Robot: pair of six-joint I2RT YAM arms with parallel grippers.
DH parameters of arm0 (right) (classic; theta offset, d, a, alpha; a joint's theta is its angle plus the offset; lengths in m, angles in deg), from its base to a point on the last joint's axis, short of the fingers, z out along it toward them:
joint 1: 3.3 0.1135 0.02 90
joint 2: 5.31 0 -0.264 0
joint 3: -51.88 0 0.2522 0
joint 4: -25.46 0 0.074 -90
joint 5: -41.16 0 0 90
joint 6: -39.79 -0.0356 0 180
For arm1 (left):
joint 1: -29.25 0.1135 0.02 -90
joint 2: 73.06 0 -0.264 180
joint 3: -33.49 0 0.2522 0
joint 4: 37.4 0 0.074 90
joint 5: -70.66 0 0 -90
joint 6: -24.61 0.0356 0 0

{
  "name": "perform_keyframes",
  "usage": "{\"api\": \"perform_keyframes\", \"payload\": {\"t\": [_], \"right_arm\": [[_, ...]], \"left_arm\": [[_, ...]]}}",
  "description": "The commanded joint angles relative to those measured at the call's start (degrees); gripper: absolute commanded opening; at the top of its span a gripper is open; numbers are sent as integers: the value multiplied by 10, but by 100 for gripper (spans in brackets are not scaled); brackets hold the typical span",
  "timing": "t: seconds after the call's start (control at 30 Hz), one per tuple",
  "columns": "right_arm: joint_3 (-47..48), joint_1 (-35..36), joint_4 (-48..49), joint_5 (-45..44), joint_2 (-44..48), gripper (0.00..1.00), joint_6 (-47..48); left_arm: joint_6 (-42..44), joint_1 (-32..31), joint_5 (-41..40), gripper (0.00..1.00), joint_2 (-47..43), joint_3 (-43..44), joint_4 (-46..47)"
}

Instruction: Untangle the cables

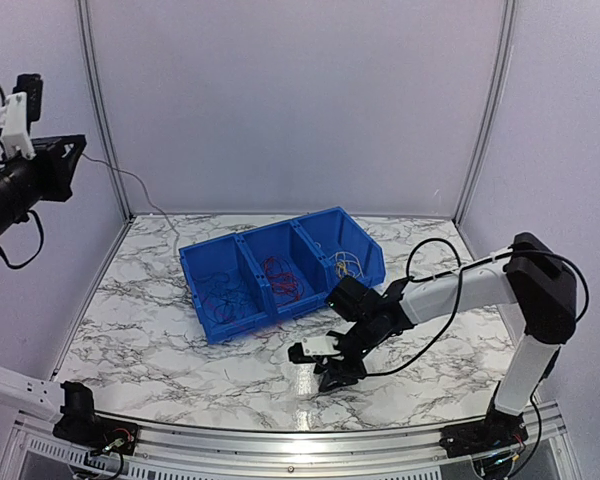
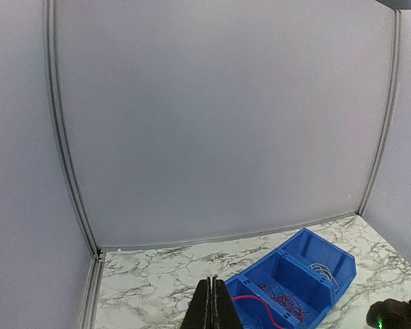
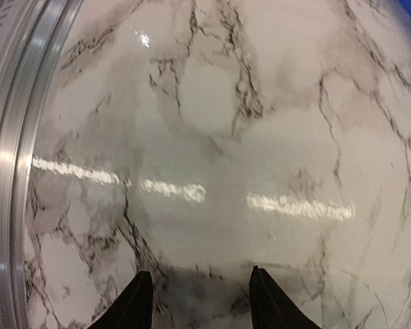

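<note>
The blue bin (image 1: pixel 372 256) at the middle of the table (image 1: pixel 150 320) holds the wires, one loose, loopy bundle to a compartment. The dark blue cables (image 1: pixel 225 295) are on the left, the red cables (image 1: pixel 280 275) in the middle and the pale yellow cables (image 1: pixel 345 262) on the right.

The right gripper (image 1: pixel 335 375) is lowered to the marble just in front of the bin. Its fingers (image 3: pixel 133 305) are held roughly half apart with only bare tabletop between them, so nothing is gripped. The left gripper (image 2: pixel 212 312) is raised high at the left, well apart from the bin, with its jaws pressed fully together. A thin strand (image 1: pixel 130 177) is seen running from near that arm down toward the bin's back corner. A red wire (image 2: pixel 250 299) shows beside the closed tips in the left wrist view; whether it is actually pinched cannot be told.

If that strand is held, a further pull could tighten a knot rather than loosen it. The whole bundle, or the light bin itself, could also be dragged along. So fine a wire could equally be lost from the pads without notice.

On the right side, a closure where the gripper sits would likely catch nothing, since no cable is seen beneath it. The fingertips could also be driven against the marble. If the bin is reached for carelessly, its front wall could be struck and shoved, or a bundle could be spilled over a divider into another colour.
</note>
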Motion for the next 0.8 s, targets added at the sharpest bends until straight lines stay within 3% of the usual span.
{"api": "perform_keyframes", "payload": {"t": [0.0,0.17,0.4,0.63,0.77], "right_arm": [[-67,-89,-66,-59,40,49,41],[-92,-181,-70,-35,80,48,58],[-22,-180,-83,13,127,46,23],[70,-115,-58,19,134,44,-11],[107,-51,5,-1,115,44,-52]], "left_arm": [[-62,-1,-98,0,-102,-63,-3],[-193,-1,-58,0,-191,-198,-37],[-379,-1,44,0,-253,-407,-31],[-447,-1,49,0,-248,-434,-66],[-376,-1,97,0,-225,-410,-20]]}}
